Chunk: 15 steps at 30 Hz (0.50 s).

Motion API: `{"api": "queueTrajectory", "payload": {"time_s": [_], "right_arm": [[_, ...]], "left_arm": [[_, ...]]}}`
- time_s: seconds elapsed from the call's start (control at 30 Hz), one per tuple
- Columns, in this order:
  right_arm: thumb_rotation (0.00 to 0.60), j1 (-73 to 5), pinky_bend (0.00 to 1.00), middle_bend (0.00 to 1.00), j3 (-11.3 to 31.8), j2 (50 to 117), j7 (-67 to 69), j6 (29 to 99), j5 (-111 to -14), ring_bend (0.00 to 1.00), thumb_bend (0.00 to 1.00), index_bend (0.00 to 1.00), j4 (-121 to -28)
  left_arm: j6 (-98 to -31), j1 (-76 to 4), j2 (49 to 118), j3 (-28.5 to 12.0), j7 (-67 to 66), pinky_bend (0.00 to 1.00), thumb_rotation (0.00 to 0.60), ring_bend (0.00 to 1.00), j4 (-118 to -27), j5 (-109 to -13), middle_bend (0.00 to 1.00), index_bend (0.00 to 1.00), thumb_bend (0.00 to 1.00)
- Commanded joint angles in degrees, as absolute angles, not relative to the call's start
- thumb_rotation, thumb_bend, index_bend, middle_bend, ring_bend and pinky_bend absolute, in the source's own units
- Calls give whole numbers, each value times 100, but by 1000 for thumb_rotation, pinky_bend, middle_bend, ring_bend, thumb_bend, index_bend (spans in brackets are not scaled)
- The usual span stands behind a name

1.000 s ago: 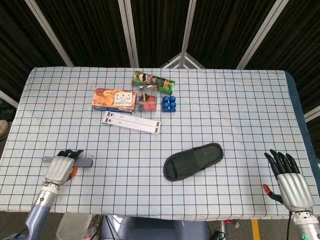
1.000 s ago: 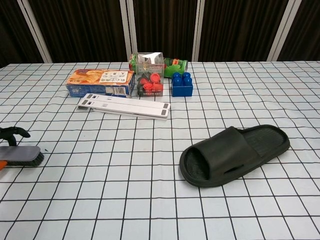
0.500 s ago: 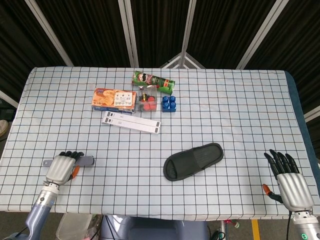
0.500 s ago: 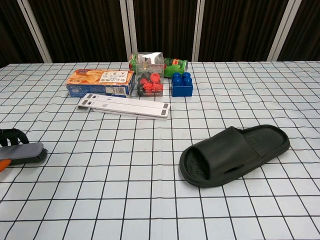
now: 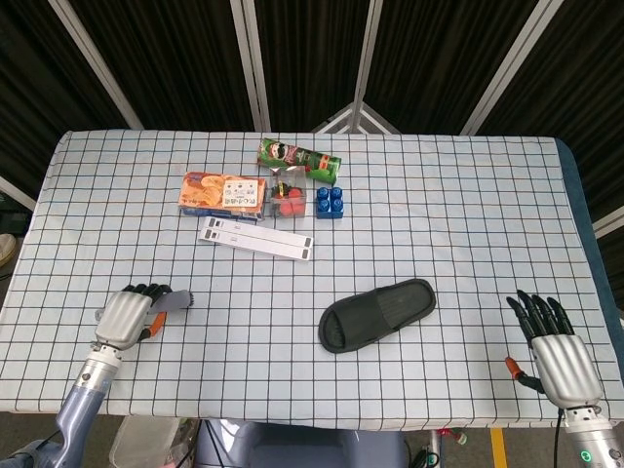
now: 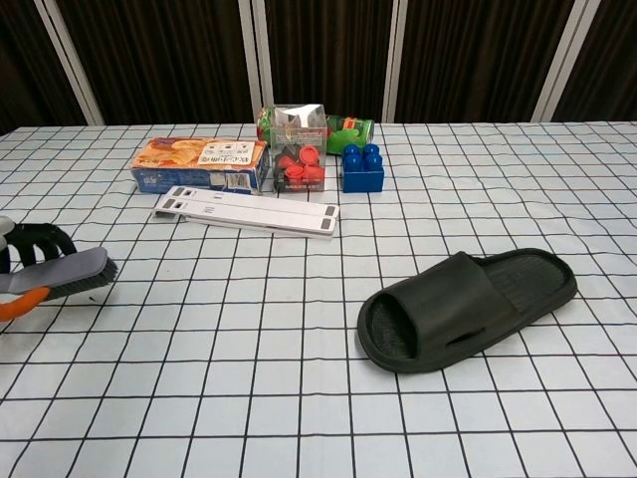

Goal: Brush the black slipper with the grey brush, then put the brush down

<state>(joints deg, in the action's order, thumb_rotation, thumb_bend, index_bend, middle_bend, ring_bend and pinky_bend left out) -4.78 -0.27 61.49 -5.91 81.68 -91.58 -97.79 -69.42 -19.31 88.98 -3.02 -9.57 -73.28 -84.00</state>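
The black slipper lies on the checked cloth right of centre, its open mouth toward the near left; the chest view has the slipper at the right. My left hand at the near left grips the grey brush, raised off the cloth with its head tilted up to the right. At the left edge of the chest view, the brush shows bristles down, with my left hand curled over its handle. My right hand hovers open at the near right corner, fingers spread, holding nothing.
At the back of the table stand an orange biscuit box, a green crisp tube, a clear box of red pieces and a blue block. A flat white strip lies in front of them.
My left hand has closed on the brush and lifted it off the cloth, moving slightly right and forward. The right hand has shifted a little left.
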Motion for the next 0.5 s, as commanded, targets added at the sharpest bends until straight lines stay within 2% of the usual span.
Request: {"api": "queueTrajectory", "payload": {"time_s": [0.03,0.23,0.5], "right_arm": [[600,-582,111,114,-70,6315,-512,8131,-9420,26,378,66,-9612],[600,-1090,206,204,-169,6788,-1102,7715,-10267,124,532,123,-9312],[600,-1681,278,284,-75,7332,-1165,7015,-10366,208,690,174,-8923]], "left_arm": [[-6530,-2179,8714,-474,-742,494,600,438,-7675,-8218,585,408,631],[-5192,-2921,8351,-1029,-294,493,600,438,-8401,-7376,586,410,635],[-4483,-3538,8266,-1374,-412,493,600,438,-8825,-6702,585,411,635]]}}
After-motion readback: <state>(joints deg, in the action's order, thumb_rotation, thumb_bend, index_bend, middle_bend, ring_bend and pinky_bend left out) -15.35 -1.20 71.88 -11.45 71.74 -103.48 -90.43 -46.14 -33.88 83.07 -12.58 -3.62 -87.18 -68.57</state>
